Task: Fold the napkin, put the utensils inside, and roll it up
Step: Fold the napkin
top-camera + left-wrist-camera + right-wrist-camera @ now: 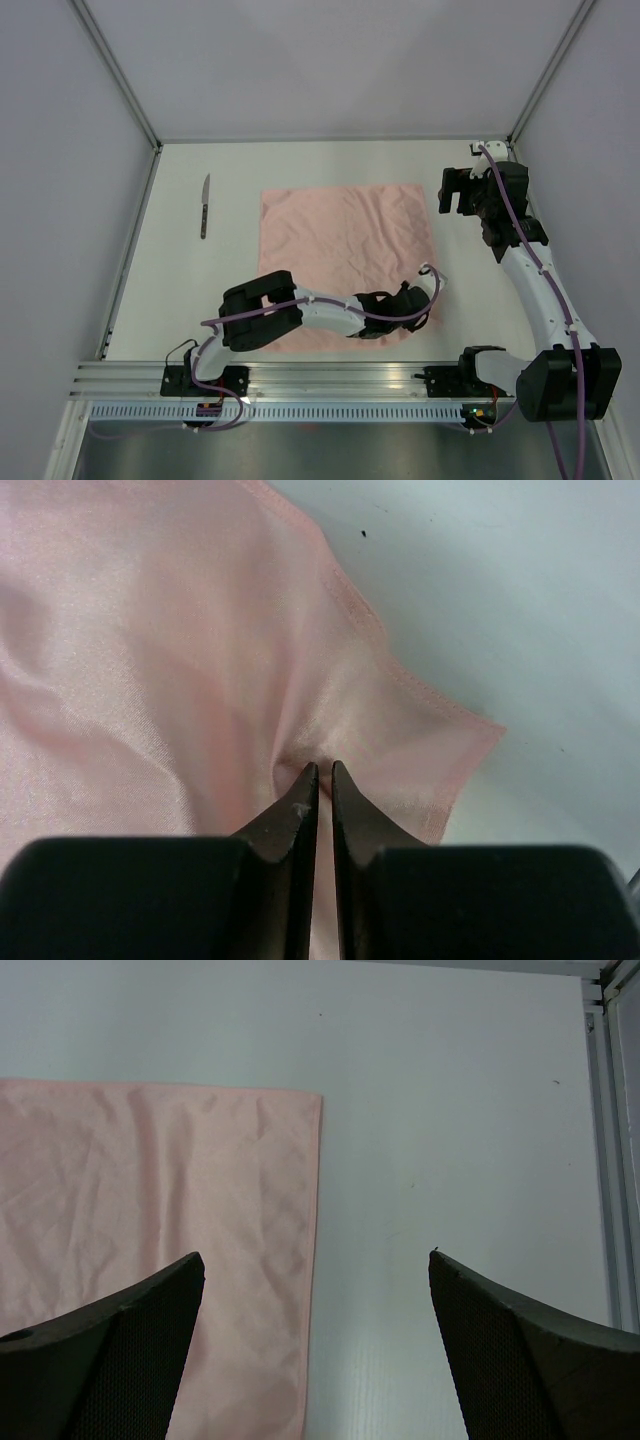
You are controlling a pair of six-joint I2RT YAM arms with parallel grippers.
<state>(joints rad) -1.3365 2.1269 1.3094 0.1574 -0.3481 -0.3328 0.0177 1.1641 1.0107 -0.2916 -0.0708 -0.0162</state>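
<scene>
The salmon-pink napkin [340,250] lies spread flat as a large sheet in the middle of the table. My left gripper [425,318] is at its near right corner, shut on a pinch of the cloth; in the left wrist view the napkin [200,660] bunches up at my closed gripper [325,770]. My right gripper [455,190] hovers open and empty just right of the napkin's far right corner; its wrist view shows the napkin [150,1190] edge under the open gripper [315,1260]. A knife [204,205] lies at the far left.
A metal frame rail [610,1160] runs along the table's right edge, close to my right arm. White walls close in the table on the left, back and right. The mounting rail [330,380] runs along the near edge.
</scene>
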